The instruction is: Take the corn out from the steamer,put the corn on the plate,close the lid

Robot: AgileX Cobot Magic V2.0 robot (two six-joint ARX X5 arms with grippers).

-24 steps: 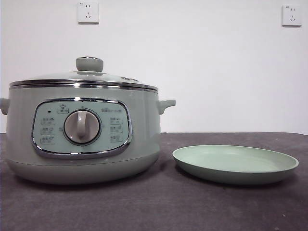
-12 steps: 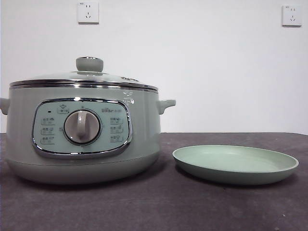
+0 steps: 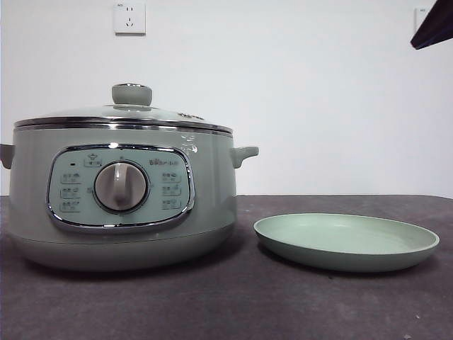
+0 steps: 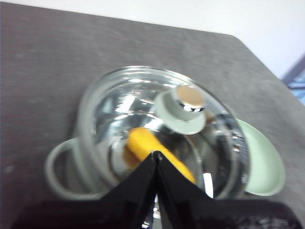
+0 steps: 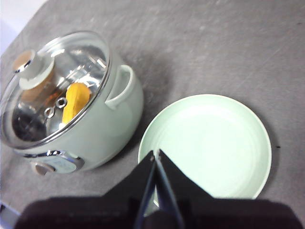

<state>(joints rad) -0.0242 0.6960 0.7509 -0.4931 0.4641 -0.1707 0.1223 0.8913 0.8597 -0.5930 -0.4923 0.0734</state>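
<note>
Jaws of the left tool (image 4: 156,157) are pressed together on nothing, poised above the steamer (image 3: 120,198), with the lid (image 4: 162,129) and its knob (image 4: 183,112) just ahead and below. Under that glass lies the corn (image 4: 157,152), long axis slanting across the pot, so I judge this arm nearest for lifting the lid. Right tool (image 5: 155,160), likewise closed and empty, hangs over the plate (image 5: 209,143) on the surface (image 3: 233,304) beside the steamer.

Sage-green steamer (image 3: 120,205) — chrome trim, yellow-orange corn (image 5: 75,101), pale green plate (image 3: 347,243)
</note>
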